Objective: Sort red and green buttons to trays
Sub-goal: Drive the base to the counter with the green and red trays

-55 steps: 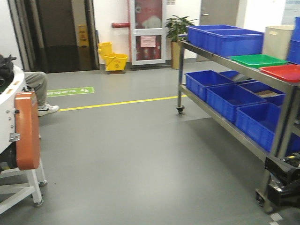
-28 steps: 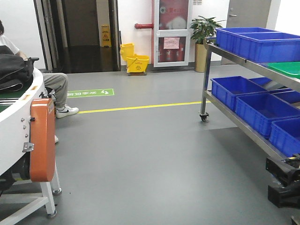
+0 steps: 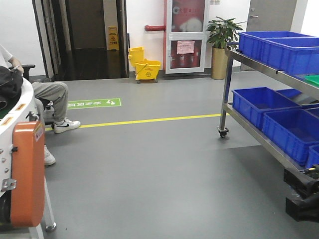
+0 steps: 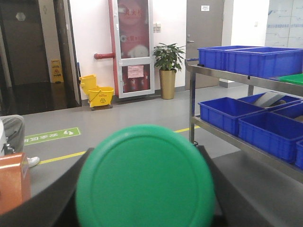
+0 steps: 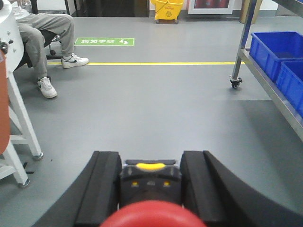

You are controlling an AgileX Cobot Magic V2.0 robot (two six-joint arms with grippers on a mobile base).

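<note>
The green button (image 4: 144,184) fills the lower left wrist view, its round cap facing the camera, and my left gripper (image 4: 145,156) is shut on it. The red button (image 5: 151,215) shows a red cap over a dark body with yellow marks, and my right gripper (image 5: 150,161) is shut on that body. Only a sliver of the green tray (image 3: 313,78) shows at the right edge of the upper shelf, seen too in the left wrist view (image 4: 293,79). The red tray is out of view. Both grippers hang over the grey floor.
A steel wheeled rack (image 3: 227,107) at the right carries blue crates on top (image 3: 281,50) and below (image 3: 261,102). A white round machine with an orange panel (image 3: 27,169) stands at the left beside a seated person (image 3: 50,97). A yellow mop bucket (image 3: 147,69) and a plant (image 3: 219,45) stand by the far wall.
The front view has swung left: the rack slid toward the right edge, the red tray and most of the green tray left the frame, and more of the seated person came into view.
</note>
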